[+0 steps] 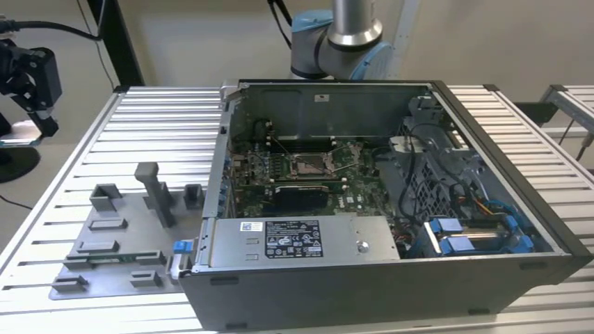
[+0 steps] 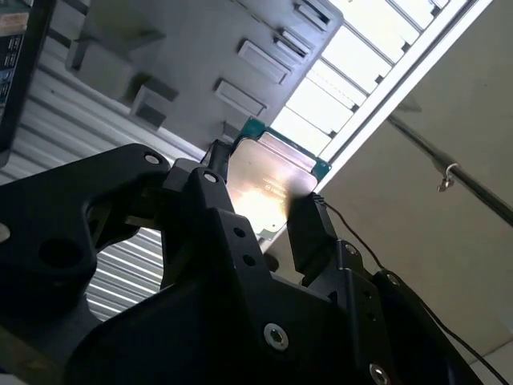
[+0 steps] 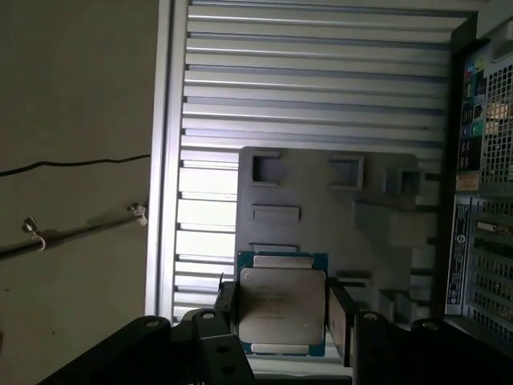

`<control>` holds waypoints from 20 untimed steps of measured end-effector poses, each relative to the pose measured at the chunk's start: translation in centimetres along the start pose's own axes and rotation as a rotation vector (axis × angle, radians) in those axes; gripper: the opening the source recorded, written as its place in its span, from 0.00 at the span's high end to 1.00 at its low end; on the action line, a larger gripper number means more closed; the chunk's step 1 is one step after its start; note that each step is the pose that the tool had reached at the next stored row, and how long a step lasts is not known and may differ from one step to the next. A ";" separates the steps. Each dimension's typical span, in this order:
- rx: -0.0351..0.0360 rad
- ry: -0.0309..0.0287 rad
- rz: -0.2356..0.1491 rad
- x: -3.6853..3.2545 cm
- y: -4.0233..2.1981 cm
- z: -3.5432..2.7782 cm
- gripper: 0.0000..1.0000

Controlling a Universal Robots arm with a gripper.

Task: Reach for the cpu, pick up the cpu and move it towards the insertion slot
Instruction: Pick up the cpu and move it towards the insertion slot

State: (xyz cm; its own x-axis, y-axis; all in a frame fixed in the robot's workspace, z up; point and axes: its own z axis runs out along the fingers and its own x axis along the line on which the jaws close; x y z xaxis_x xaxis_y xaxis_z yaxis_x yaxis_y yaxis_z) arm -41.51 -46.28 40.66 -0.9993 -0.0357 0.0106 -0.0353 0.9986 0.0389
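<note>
The gripper is pinching the cpu. In both wrist views its two black fingers are pressing on opposite edges of the chip. The chip's pale metallic top is facing the cameras and its greenish border is showing at the corners. The chip is hanging in the air above the grey fixture plate, clear of it as far as I can judge, over the slatted table.

In the exterior view the gripper is sitting at that view's left edge, well apart from the open computer case. I am therefore judging that the picking is done and the carrying step is in hand, near its beginning.

The way to the socket on the board is calling for a firm, level hold. It is also calling for passing over the case wall on the exterior view's left without touching it, and for arriving with the chip flat and square above the socket.
</note>
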 end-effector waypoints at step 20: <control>-0.0001 -0.0001 0.000 -3.37 -0.12 -0.03 1.00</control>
State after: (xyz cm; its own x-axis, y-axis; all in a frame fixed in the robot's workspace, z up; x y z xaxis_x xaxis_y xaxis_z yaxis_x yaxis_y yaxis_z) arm -38.13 -46.28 40.66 -0.9993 -0.0357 0.0105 -0.0352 0.9986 0.0390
